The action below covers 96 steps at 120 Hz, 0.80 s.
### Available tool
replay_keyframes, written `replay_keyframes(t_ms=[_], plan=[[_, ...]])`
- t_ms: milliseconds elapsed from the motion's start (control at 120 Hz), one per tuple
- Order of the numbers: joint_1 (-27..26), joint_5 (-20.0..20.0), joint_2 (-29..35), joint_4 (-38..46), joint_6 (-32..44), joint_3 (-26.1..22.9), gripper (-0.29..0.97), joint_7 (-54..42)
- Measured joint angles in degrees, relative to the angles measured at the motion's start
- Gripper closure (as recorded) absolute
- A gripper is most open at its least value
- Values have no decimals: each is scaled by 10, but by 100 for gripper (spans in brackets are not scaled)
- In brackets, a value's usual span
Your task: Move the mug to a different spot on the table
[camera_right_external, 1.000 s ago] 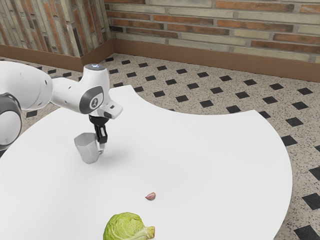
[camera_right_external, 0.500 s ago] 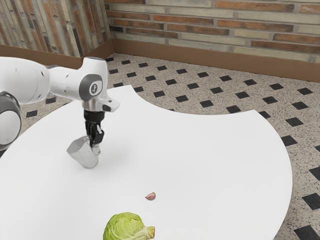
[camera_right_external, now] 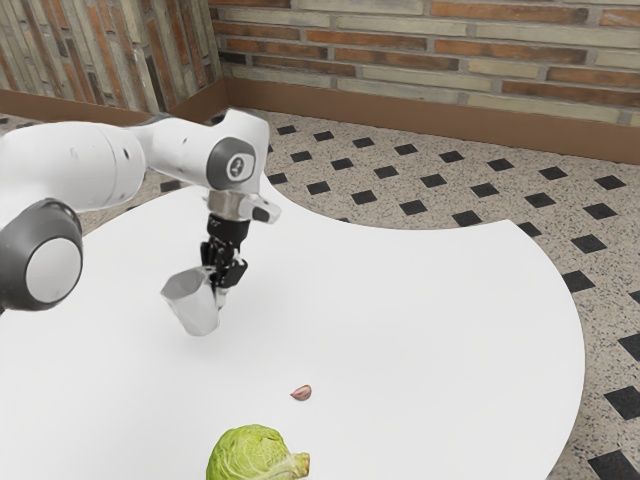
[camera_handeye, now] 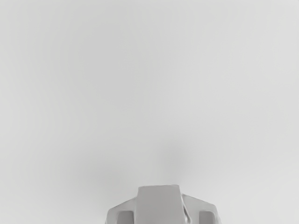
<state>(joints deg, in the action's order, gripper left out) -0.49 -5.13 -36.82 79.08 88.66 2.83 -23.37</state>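
Note:
A grey faceted mug (camera_right_external: 195, 301) hangs tilted just above the white table (camera_right_external: 420, 300), left of its middle in the exterior view. My black gripper (camera_right_external: 222, 281) comes down from above and is shut on the mug's handle at its right side. In the wrist view the grey shape at the bottom is my gripper's fingers, with bare white table (camera_handeye: 149, 84) beyond it and a faint shadow between them.
A small pink garlic clove (camera_right_external: 301, 393) lies on the table nearer the front. A green cabbage (camera_right_external: 256, 455) sits at the front edge. The table's curved edge runs along the back and right, over a checkered floor and brick walls.
My arm has swung toward the exterior view's right, carrying the mug with it by a short way. The mug stays tilted in the grip, off the table.

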Motion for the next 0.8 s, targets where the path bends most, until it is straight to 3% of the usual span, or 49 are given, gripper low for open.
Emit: replay_keyframes(t_ms=[358,800], plan=[[0,-2,-56,-66,-29,-36,79,84],[6,2,-86,-75,-24,-39,78,146]])
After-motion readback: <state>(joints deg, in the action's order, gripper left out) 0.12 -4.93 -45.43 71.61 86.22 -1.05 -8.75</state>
